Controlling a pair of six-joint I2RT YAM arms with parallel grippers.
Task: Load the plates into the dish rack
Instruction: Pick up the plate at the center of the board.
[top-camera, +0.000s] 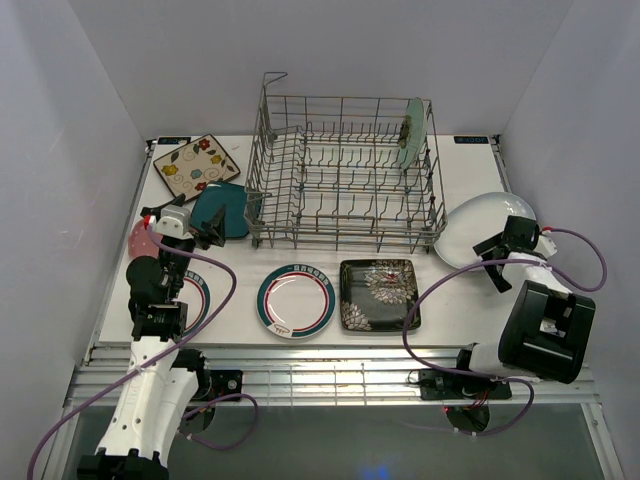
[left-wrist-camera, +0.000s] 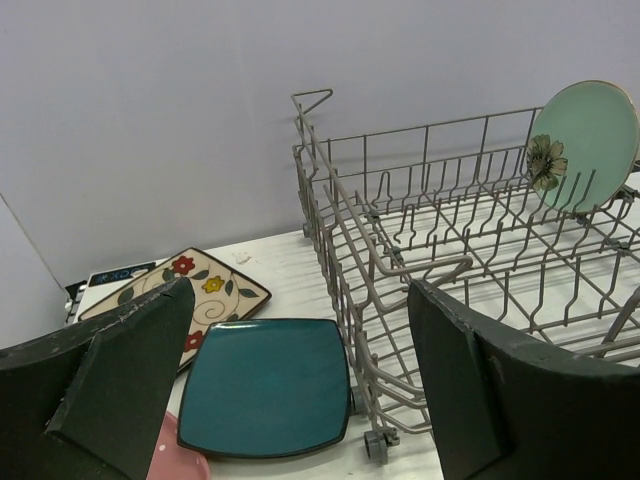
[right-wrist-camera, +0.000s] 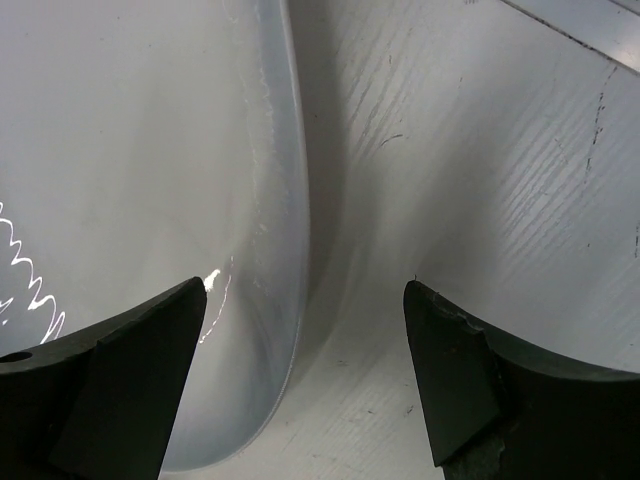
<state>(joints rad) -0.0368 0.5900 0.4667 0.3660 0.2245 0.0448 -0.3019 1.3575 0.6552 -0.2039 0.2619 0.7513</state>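
Note:
The grey wire dish rack (top-camera: 345, 170) stands at the back centre, with a mint plate (top-camera: 411, 132) upright at its right end. On the table lie a cream floral square plate (top-camera: 196, 166), a teal square plate (top-camera: 225, 208), a green-rimmed round plate (top-camera: 296, 300) and a black floral square plate (top-camera: 379, 294). My left arm partly covers a pink plate (top-camera: 138, 238) and a second green-rimmed plate (top-camera: 197, 298). My left gripper (top-camera: 212, 230) hovers open near the teal plate (left-wrist-camera: 268, 385). My right gripper (top-camera: 488, 262) is open, its fingers either side of the rim of the plain white plate (right-wrist-camera: 130, 180).
The rack's left wall (left-wrist-camera: 340, 250) rises just right of the teal plate. Enclosure walls close in the left, back and right sides. A metal rail (top-camera: 330, 375) runs along the near edge by the arm bases, with purple cables looping over it.

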